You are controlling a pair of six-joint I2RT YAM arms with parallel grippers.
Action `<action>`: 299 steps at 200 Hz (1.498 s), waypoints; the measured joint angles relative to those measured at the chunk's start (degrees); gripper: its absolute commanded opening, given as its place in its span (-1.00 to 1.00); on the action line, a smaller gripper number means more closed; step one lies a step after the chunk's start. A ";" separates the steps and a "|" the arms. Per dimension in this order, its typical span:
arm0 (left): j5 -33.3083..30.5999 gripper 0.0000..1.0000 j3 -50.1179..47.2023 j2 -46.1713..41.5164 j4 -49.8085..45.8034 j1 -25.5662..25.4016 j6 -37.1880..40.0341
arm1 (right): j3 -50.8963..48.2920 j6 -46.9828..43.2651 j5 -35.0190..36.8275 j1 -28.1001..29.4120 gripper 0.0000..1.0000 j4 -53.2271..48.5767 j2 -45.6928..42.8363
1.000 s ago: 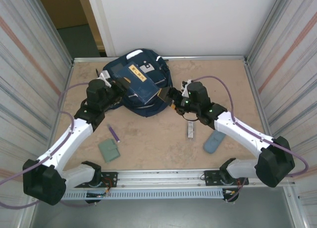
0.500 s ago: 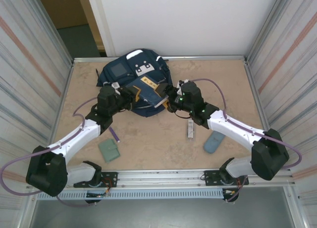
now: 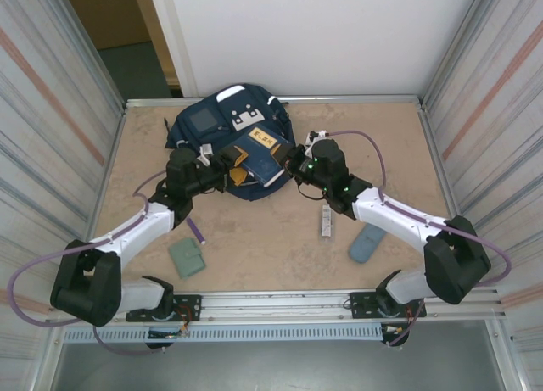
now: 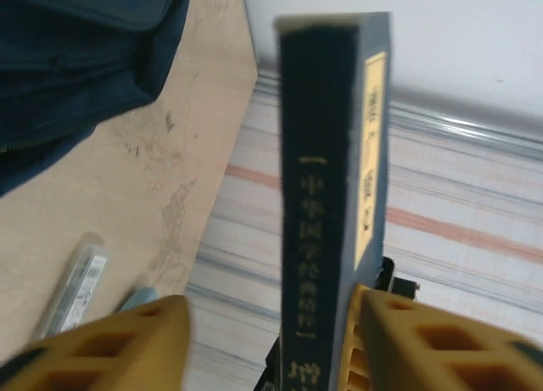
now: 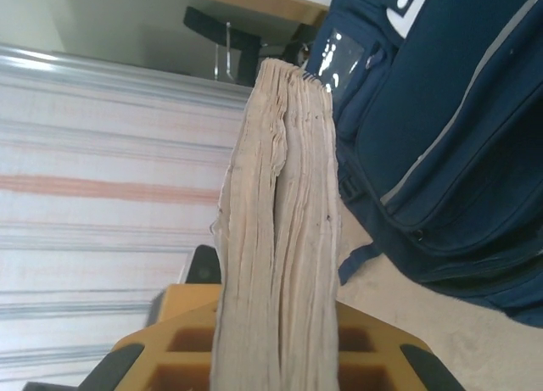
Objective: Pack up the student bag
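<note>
The student bag [image 3: 212,124], a big navy backpack with white patches, lies at the back of the table; its fabric also shows in the left wrist view [image 4: 76,60] and the right wrist view [image 5: 450,136]. A dark-blue book [image 3: 261,147] with a yellow label hangs over the bag's near edge between both grippers. My left gripper [image 3: 236,164] is open: the book's spine [image 4: 335,196] touches one yellow finger, with a gap to the other [image 4: 271,344]. My right gripper [image 3: 284,162] is shut on the book's page edges [image 5: 276,238], fingers [image 5: 276,344] pressing both covers.
On the tan table lie a purple pen [image 3: 196,230], a small green-grey wallet [image 3: 186,258], a clear narrow packet [image 3: 325,222] and a grey-blue pouch [image 3: 366,244]. Striped walls stand on both sides and a metal rail runs along the near edge.
The book swung right and turned over the bag's front. My right gripper closed on its page side, and my left gripper's jaws opened off it.
</note>
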 measured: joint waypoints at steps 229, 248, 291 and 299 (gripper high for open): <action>-38.47 0.31 62.27 52.59 -58.84 -9.53 98.05 | -9.01 -22.25 -6.88 -29.29 -1.00 -29.31 -30.97; -38.99 0.02 63.49 53.29 -59.06 -9.29 98.14 | -9.01 -22.23 -7.82 -29.29 -1.00 -29.44 -31.32; -34.01 -1.00 64.65 55.17 -58.71 -7.89 98.51 | -9.16 -22.18 -8.87 -29.29 -1.00 -29.68 -31.34; -32.28 -1.00 65.29 55.69 -58.82 -7.30 98.40 | -9.18 -22.18 -9.27 -29.29 -1.00 -29.68 -31.28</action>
